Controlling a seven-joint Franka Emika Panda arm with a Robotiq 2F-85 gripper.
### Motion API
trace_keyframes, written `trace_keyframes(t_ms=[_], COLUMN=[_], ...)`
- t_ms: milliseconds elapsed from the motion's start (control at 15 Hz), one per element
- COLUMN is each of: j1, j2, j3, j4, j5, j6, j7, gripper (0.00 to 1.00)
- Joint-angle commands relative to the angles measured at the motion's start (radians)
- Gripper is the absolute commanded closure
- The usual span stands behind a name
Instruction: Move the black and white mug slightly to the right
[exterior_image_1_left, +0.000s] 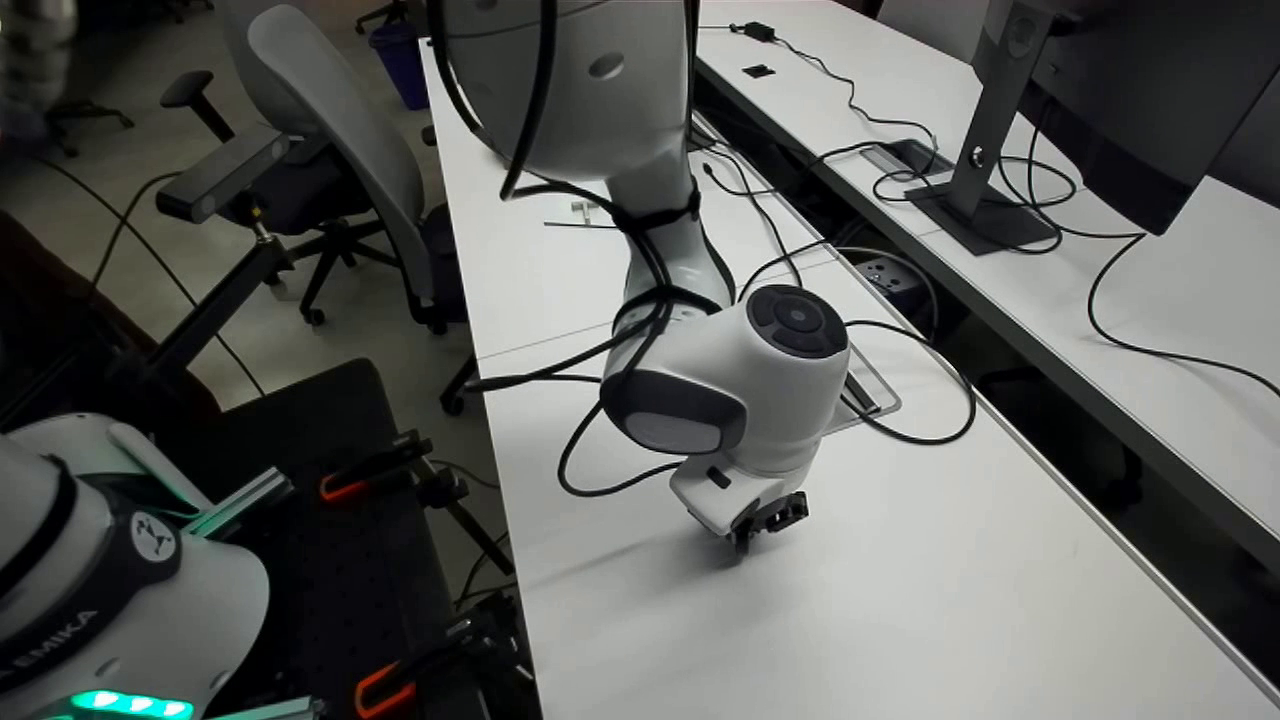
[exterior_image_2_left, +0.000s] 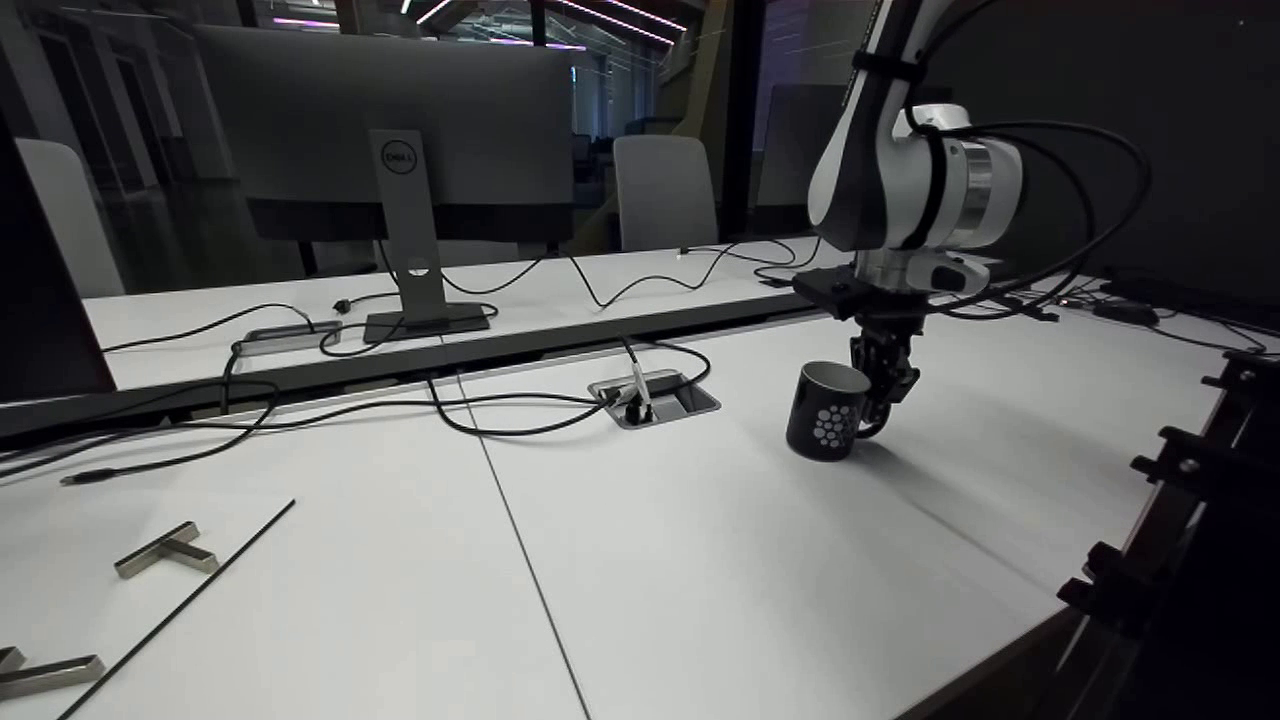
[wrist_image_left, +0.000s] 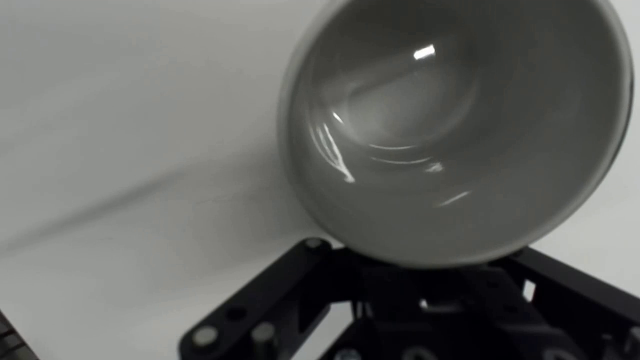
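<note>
Black and white mug (exterior_image_2_left: 822, 418) stands upright on the white table (exterior_image_2_left: 700, 560), just beside my gripper (exterior_image_2_left: 882, 398). What matters: its handle (exterior_image_2_left: 873, 432) points my way, body lies beyond it. Wrist view agrees: rim (wrist_image_left: 430, 262) runs across just ahead of my fingers (wrist_image_left: 345, 267), opening facing up. Mug's axis vertical, fingers pointing down, so roughly parallel. Fingers spread or clamped on the handle? Clamped, though it's black on black. My wrist (exterior_image_1_left: 785, 410) seems to block the mug in an exterior view. I'd call this the carry-and-place step. Next, with the handle held: probably a short slide right, mug level. Whose right isn't stated. Risk: loose hold, mug pivots round the handle.
</note>
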Motion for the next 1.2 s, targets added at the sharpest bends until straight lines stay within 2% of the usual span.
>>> trace_keyframes(t_ms=[0,667,1133], j1=[-0.021,-0.015,-0.044], j2=[-0.031,-0.078,-0.088], j3=[0.019,-0.020,-0.006], j4=[-0.051,-0.152,-0.212], j5=[0.044,0.080,0.111], j6=[0.019,0.049,0.083], j7=[0.051,0.130,0.139], gripper=[0.98,0.98,0.98])
